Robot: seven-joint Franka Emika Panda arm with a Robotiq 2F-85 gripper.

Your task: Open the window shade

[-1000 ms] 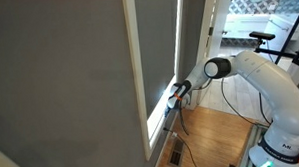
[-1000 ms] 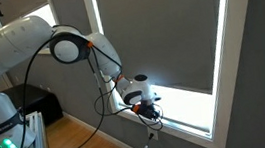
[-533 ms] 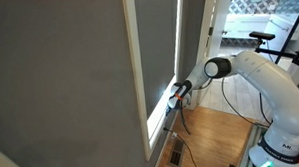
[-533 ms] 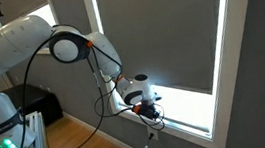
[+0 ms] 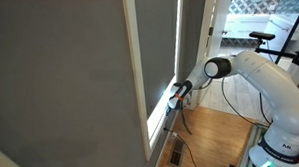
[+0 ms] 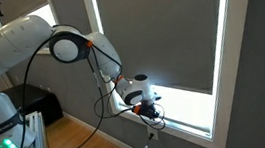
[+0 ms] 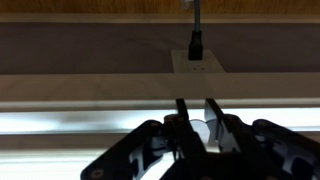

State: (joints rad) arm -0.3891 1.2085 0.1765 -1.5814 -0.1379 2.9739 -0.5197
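Note:
The window shade (image 6: 158, 31) is a dark-grey blind in a white window frame (image 6: 96, 48). Its straight bottom edge hangs a little above the sill, leaving a bright gap (image 6: 191, 102). In an exterior view it appears edge-on as a narrow grey strip (image 5: 156, 53). My gripper (image 6: 149, 109) is at the lower corner of the window, in the bright gap just under the shade's bottom edge, and it also shows in an exterior view (image 5: 175, 93). In the wrist view the fingers (image 7: 194, 102) stand close together with only a narrow slit. A small pale, rounded thing shows between them.
A broad grey wall panel (image 5: 59, 77) flanks the window. A black cable (image 6: 145, 143) hangs from the wrist toward the wooden floor (image 5: 217, 141). A plug in a wall outlet (image 7: 196, 45) shows in the wrist view. A dark box (image 6: 30, 101) stands by the arm.

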